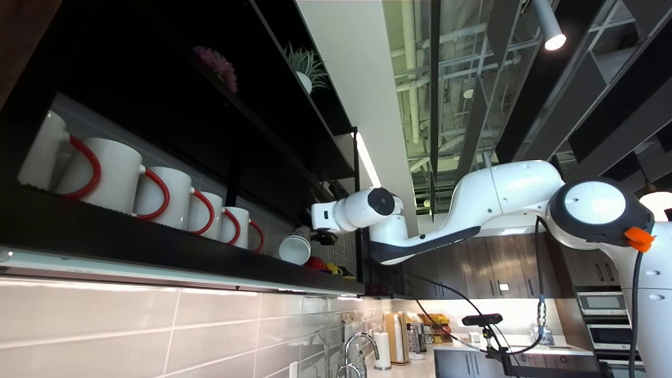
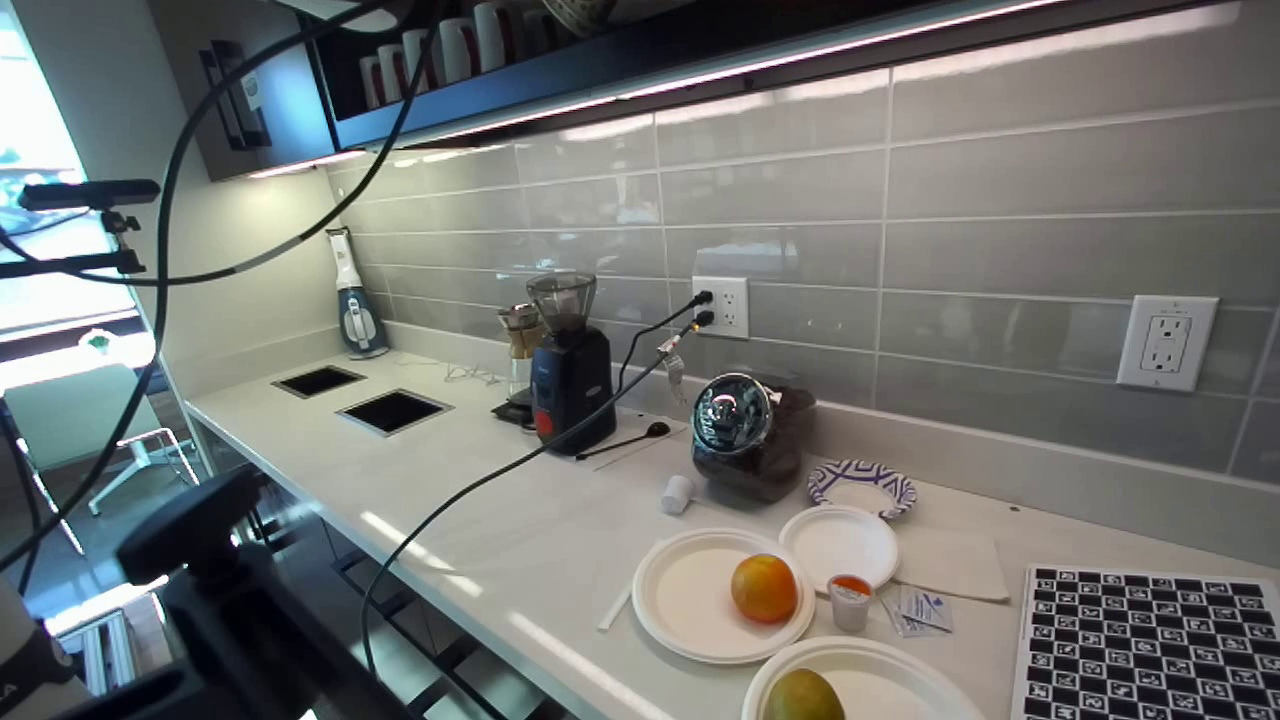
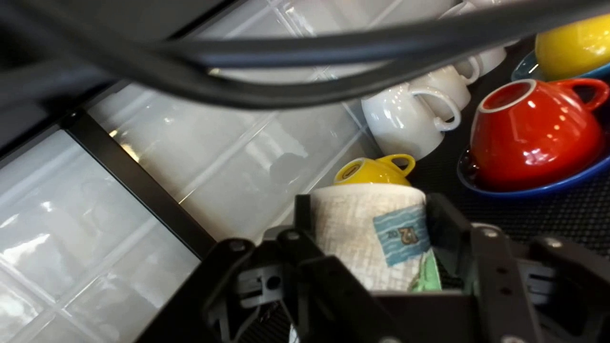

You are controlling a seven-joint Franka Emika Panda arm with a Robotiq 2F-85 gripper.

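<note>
Clamped on both sides, a paper cup [image 3: 367, 233] is held by a robot's gripper [image 3: 371, 219] at an open kitchen shelf [image 1: 157, 244], one of the fingers [image 3: 448, 233] against each flank, a grip around the body that likely suits thin paper better than a pinch at the rim. The cup is near the shelf's front edge; whether it touches the shelf cannot be told. Just beyond, a small yellow cup [image 3: 374, 172] stands bottom up by the tiled wall [image 3: 248, 143], and a red cup [image 3: 536, 138] is overturned on a blue saucer [image 3: 505, 194], presumably to keep out dust. In an exterior view, white mugs [image 1: 107, 170] line up with red handles [image 1: 166, 195] turned to the same side, apparently for easy reach. A gap separates the paper cup from the nearest mug, and the shelf's front is open on the side where the white arm [image 1: 509, 184] extends in. Elsewhere room looks tighter: a black board [image 1: 262, 128] overhead limits lift, the yellow cup crowds the far side, and the red cup sits near one finger.
</note>
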